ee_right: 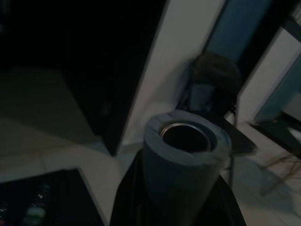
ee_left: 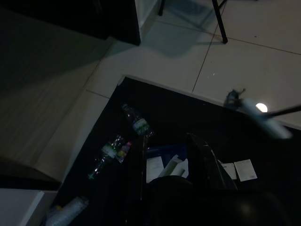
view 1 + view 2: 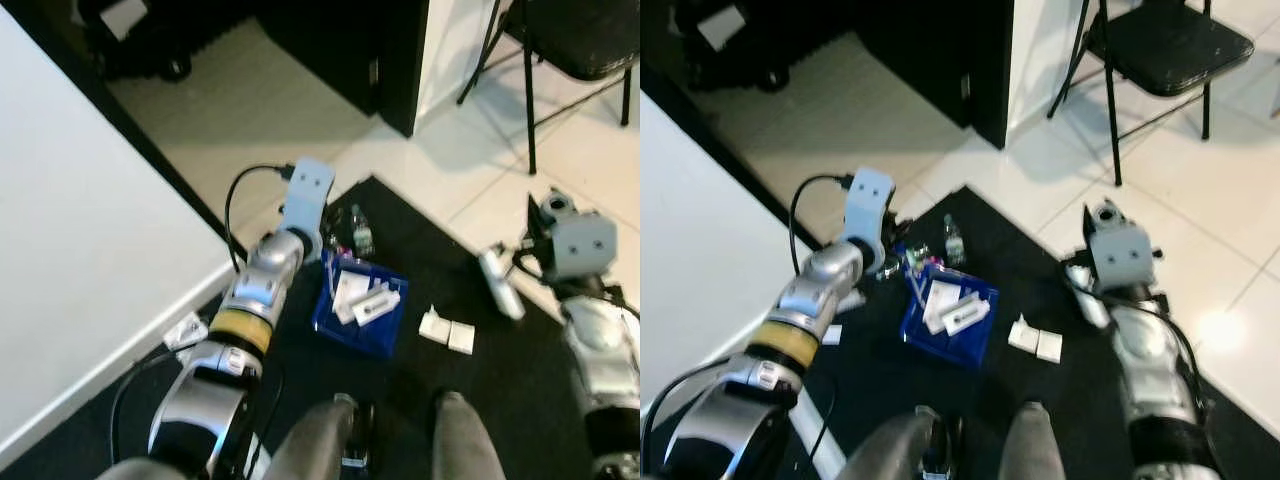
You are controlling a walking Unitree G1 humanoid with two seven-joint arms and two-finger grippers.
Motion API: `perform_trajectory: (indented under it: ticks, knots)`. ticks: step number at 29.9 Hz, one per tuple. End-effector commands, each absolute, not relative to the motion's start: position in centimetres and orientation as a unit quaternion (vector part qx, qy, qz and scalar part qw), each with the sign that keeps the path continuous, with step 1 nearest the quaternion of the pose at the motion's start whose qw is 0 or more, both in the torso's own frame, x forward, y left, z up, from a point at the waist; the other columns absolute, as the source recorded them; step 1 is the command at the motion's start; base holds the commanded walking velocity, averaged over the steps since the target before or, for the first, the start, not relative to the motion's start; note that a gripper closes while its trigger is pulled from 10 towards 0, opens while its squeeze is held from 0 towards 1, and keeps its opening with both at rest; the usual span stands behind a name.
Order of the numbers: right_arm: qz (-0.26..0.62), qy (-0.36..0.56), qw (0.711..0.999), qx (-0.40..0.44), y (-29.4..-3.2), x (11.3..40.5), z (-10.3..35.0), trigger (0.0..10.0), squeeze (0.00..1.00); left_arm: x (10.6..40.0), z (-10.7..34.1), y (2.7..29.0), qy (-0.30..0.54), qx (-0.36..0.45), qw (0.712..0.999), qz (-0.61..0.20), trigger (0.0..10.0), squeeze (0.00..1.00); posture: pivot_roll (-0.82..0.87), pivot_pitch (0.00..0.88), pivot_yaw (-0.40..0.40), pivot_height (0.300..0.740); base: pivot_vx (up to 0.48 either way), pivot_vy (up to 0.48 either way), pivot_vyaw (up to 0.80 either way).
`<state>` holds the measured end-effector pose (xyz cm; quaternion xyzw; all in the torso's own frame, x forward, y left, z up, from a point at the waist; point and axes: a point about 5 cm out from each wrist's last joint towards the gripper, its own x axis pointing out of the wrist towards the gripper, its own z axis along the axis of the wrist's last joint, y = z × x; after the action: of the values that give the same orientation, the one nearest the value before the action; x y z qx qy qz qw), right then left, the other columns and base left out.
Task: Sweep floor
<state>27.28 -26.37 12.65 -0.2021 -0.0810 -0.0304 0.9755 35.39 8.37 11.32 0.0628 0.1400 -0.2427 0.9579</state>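
Gripping a padded broom handle (image 1: pixel 186 155), the right hand (image 3: pixel 1110 262) is clenched around its top end, well right of the blue dustpan (image 3: pixel 362 312). The handle looks light and stiff; its foam should resist slipping. The left hand (image 2: pixel 169 165) is over the dustpan; I cannot tell if it grips it.

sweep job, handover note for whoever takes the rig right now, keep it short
Right gripper: shut on a grey padded tube handle, probably the broom's.
Left gripper: over the blue dustpan on the black mat; cannot tell if it grips it.
Done: white paper scraps lie in the dustpan.
Left: two white scraps on the mat beside the dustpan, plastic bottles near the mat's far corner, one scrap by the white wall.
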Motion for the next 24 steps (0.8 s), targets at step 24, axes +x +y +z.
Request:
perform_trajectory:
  ticks: [24]
  knots:
    - [-0.04,-0.017,0.99,-0.135,-24.2,26.8,8.6,10.0,0.0,34.2,9.1,7.1,0.195,0.03,0.94,-0.278,10.0,0.0,-0.13,0.259,0.136,0.74,0.0,0.0,0.0]
